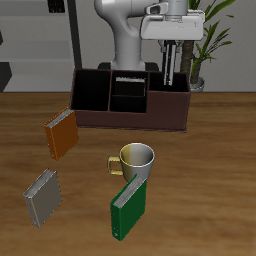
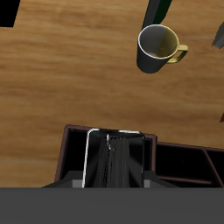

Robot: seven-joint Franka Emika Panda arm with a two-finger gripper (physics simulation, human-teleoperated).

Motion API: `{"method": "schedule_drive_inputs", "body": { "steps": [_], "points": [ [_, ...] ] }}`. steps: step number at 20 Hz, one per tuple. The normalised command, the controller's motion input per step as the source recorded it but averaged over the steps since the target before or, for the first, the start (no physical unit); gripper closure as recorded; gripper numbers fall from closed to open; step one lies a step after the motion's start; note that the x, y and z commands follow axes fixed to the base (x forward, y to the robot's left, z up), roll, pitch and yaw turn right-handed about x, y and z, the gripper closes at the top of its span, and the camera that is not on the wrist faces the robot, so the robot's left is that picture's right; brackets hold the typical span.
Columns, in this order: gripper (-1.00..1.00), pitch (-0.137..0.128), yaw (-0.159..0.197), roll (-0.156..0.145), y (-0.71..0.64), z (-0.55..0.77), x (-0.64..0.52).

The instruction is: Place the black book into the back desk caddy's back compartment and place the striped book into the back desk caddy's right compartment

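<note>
Tool [image 1: 169, 70] is lowered into the right compartment [image 1: 172, 95] of the back desk caddy [image 1: 130, 118]. Its fingers stand narrow on either side of a thin upright book, taken to be the striped book [image 2: 96, 162], though the cover is hard to read in the wrist view. Cannot tell whether the fingers clamp it or have let go. The black book [image 1: 130, 78] stands in the back compartment, one section over from the tool, pale edge up.

Counts:
- caddy: one
- mug [image 1: 136, 160]: one, on the bench [image 1: 210, 180] in front of the tool
- books: five, namely two in the caddy, plus orange book [image 1: 61, 133], grey book [image 1: 42, 197] and green book [image 1: 130, 205], all well away from the tool
</note>
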Motion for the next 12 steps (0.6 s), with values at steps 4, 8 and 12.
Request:
{"method": "schedule_drive_inputs", "body": {
  "steps": [4,8,12],
  "points": [
    [1.0,0.008,0.021,0.003,-0.06,-0.1,0.03],
    [1.0,0.061,-0.008,-0.012,-0.07,-0.2,0.08],
    [1.0,0.142,-0.023,-0.002,-0.08,-0.28,0.09]
  ]
}}
